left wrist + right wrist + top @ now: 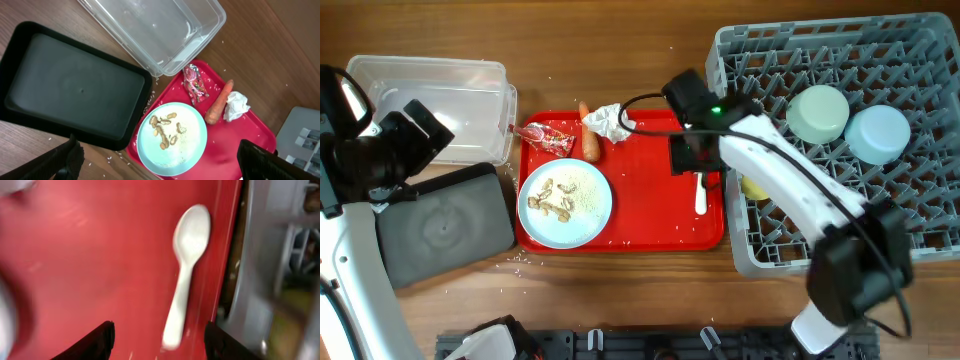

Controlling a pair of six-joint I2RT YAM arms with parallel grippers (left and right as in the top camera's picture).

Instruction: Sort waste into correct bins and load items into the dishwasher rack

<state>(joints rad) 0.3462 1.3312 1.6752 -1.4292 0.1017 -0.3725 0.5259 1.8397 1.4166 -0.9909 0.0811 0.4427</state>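
Overhead: mint-green bowl [818, 113] in dishwasher rack [930, 180]

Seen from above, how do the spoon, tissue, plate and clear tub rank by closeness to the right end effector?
1. white spoon, right beside the right end effector.
2. tissue, top edge of the red tray.
3. plate, tray's left half.
4. clear tub, far left.

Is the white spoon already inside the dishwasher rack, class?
No, the white spoon lies on the red serving tray, just outside the dishwasher rack.
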